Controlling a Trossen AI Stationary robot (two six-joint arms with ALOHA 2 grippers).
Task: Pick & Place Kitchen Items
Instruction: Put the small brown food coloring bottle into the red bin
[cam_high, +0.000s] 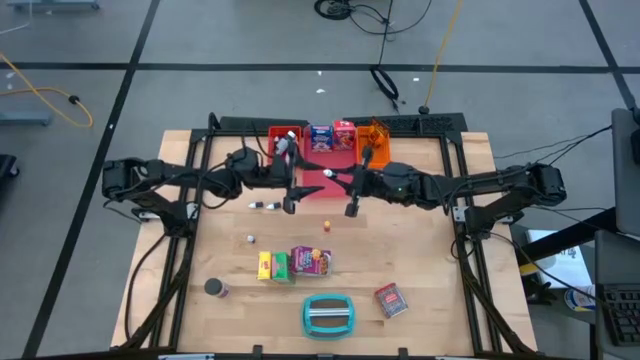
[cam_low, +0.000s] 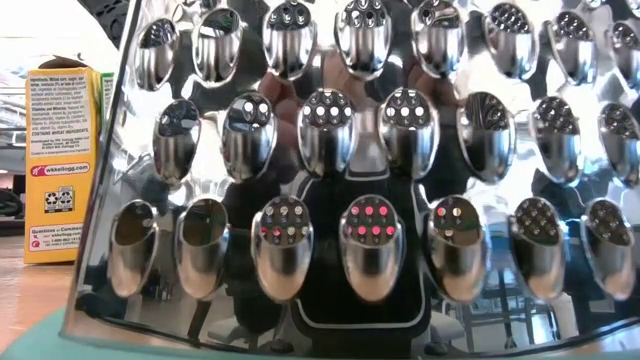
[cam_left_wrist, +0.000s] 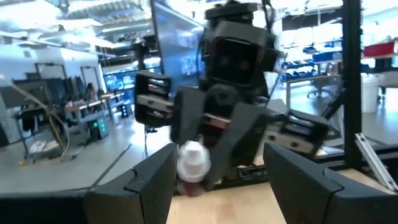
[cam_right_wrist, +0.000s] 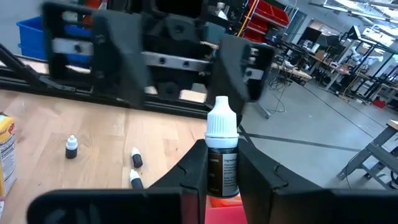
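The right gripper (cam_right_wrist: 222, 177) is pinching a small white-capped bottle (cam_right_wrist: 222, 155) upright over the pink tray (cam_high: 318, 181), at twelve o'clock from table centre. The left gripper (cam_left_wrist: 217, 180) is standing open, facing it closely. Any sideways drift is risking a collision or the bottle tipping past the tray.

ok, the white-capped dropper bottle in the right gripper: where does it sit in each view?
High view: dropper bottle mid-table at the right gripper, over the pink tray.
Low view: not in it; a metal grater fills the picture.
Left wrist view: probably the blurred white-capped shape at centre.
Right wrist view: upright at centre, clamped in that gripper.
Shared landmark: tiny bottles lying on the wood.
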